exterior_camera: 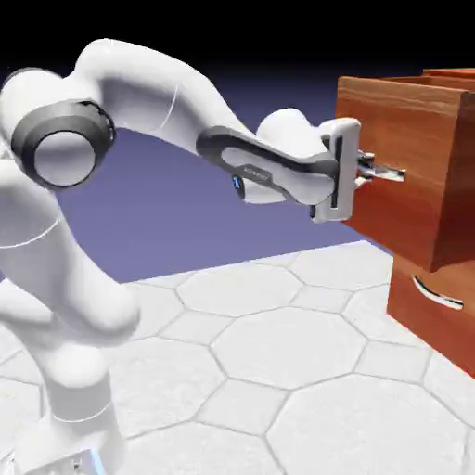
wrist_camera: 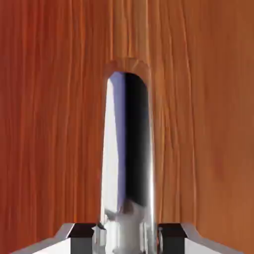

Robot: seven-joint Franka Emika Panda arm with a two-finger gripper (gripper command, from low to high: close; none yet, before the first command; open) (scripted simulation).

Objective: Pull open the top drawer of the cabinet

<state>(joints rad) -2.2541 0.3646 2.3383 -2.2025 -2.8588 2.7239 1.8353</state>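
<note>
The exterior view stands off beside the arm (exterior_camera: 139,102), looking across the tiled floor (exterior_camera: 278,353) toward the cabinet (exterior_camera: 436,306) at the right. The hand view sits on the hand itself — pressed close, facing the top drawer (wrist_camera: 49,124) — and both views share its silver handle (wrist_camera: 126,149).

No legible text or markings anywhere
</note>
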